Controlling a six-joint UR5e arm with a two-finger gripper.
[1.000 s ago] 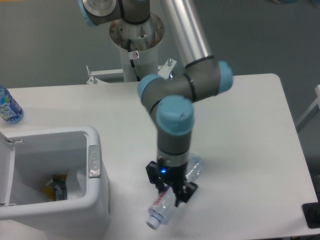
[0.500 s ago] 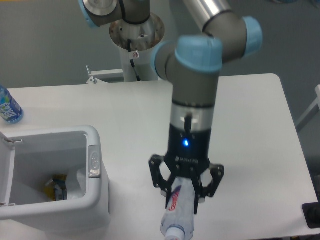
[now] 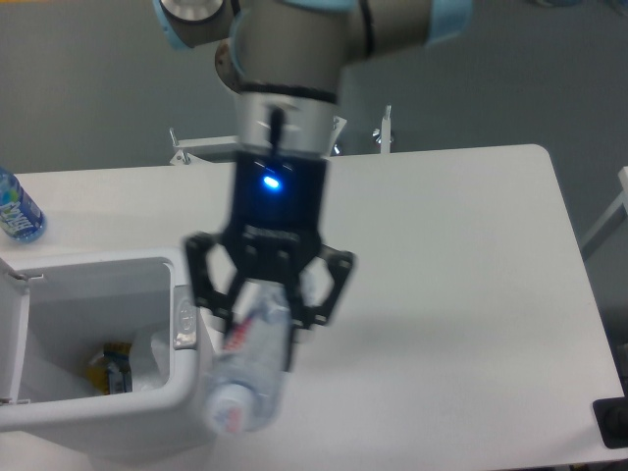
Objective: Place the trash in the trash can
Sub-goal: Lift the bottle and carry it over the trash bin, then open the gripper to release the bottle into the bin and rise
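Observation:
My gripper (image 3: 261, 306) is shut on the clear plastic bottle (image 3: 247, 368) with the purple-red label. It holds the bottle high above the table, cap end toward the camera, just right of the trash can's right wall. The white trash can (image 3: 186, 383) stands open at the lower left, its lid (image 3: 10, 334) hinged back on the left. Inside the can I see white crumpled paper (image 3: 157, 355) and a yellow and dark item (image 3: 110, 365).
A bottle with a blue label (image 3: 17, 208) stands on the table at the far left edge. The arm's base (image 3: 267, 74) is at the back behind the table. A dark object (image 3: 613, 424) sits at the lower right corner.
The gripper has lifted the bottle off the table and carried it up and to the left, from the table's front middle to beside the trash can's right wall.

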